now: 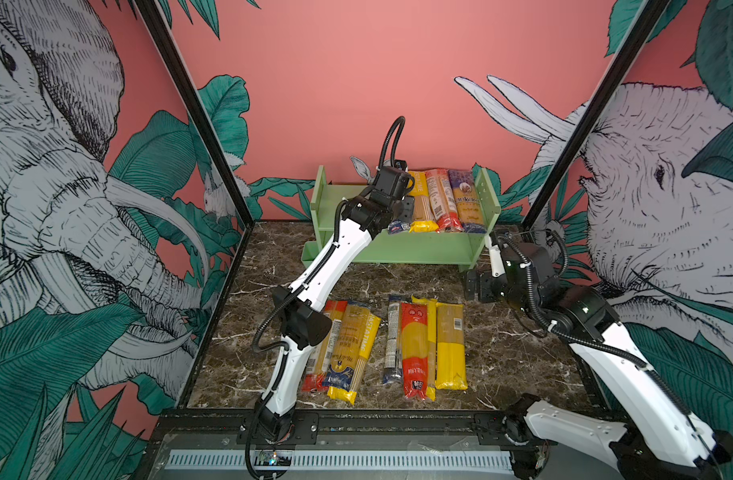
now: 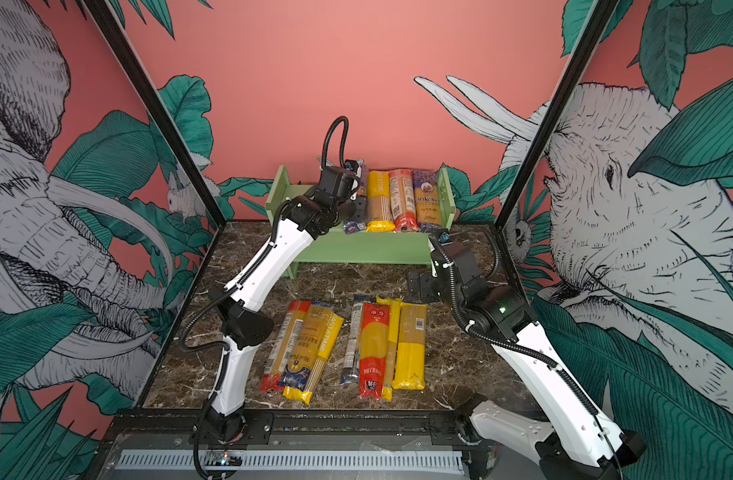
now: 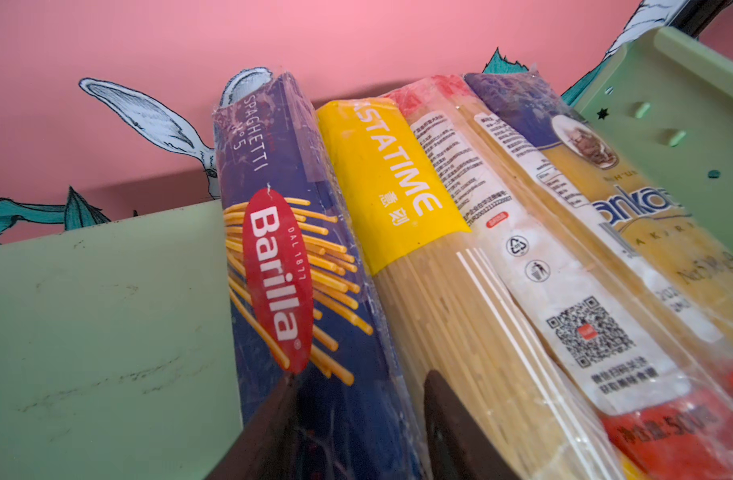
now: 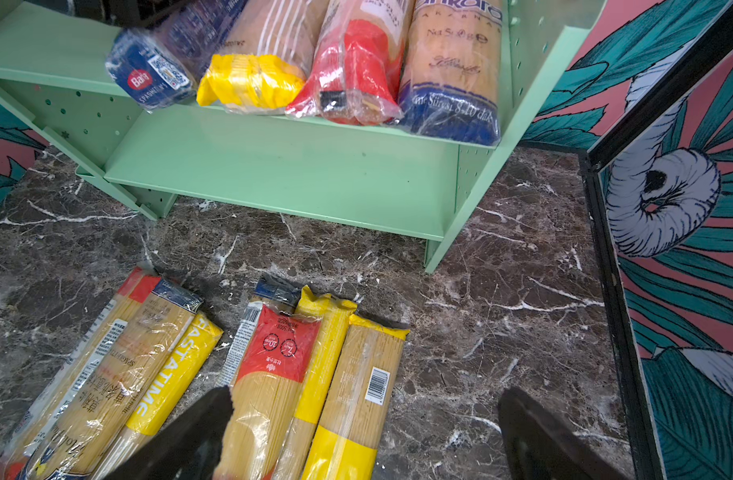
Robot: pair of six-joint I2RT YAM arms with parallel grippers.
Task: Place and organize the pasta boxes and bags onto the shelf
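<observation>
- On the upper tier of the pale green shelf [image 1: 419,249], four spaghetti packs are laid side by side, with their long axes running front to back.
- From the left in both top views, these are a dark blue Barilla box [image 3: 281,257], a yellow-ended Pastatime pack [image 1: 422,199], a red-ended pack [image 1: 443,199] and a blue-ended Ankara pack [image 1: 466,199].
- The four are packed flank to flank, and the Ankara pack is set against the side panel on the right of both top views.
- In the right wrist view, their front ends are seen to overhang the tier's front edge a little.
- The left gripper [image 3: 358,376] is held at the Barilla box's front end, its jaws parted with the box between them. Whether the box is clamped or let go cannot be told.
- The right gripper [image 4: 367,392] is held spread wide above the marble tabletop [image 1: 523,353], near the shelf's right front corner, and nothing is held between its jaws.
- Seven further packs are laid on the tabletop in two groups, well apart from the shelf.
- The left group [image 1: 348,345] is made up of three overlapping packs: one red-ended, one blue-ended and one marked Pastatime.
- The right group [image 1: 414,349] is made up of four packs touching along their sides: a narrow dark-ended one, a red one, a narrow yellow-ended one and a wide yellow one.
</observation>
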